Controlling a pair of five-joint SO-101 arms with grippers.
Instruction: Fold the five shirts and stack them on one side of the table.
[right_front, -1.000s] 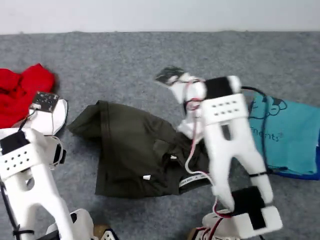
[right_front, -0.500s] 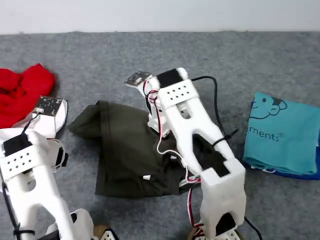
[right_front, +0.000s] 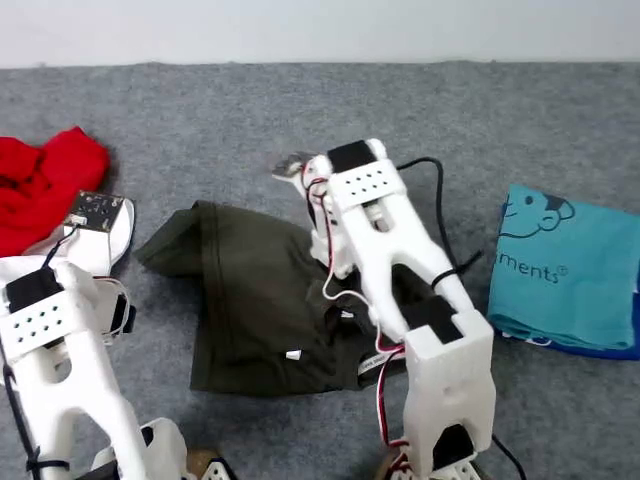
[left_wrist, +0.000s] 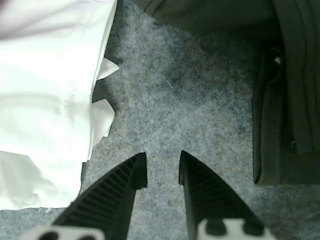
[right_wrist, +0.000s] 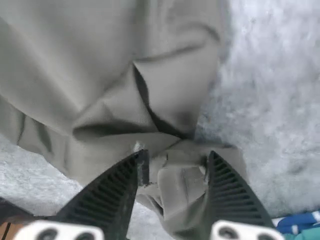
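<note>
Over the last second the right arm swung away from the folded teal shirt (right_front: 570, 270) and was still coming down over the olive shirt (right_front: 250, 300). Its right hand (right_wrist: 172, 160) was part open, with a crumpled fold of olive fabric directly under and between the fingertips, not yet pinched. The left hand (left_wrist: 162, 160) had not moved: narrow gap, holding nothing, bare carpet (left_wrist: 200, 110) beneath, white shirt (left_wrist: 45, 100) to one side. Judgement: the olive shirt comes next; the red shirt (right_front: 40, 180) waits unfolded.
</note>
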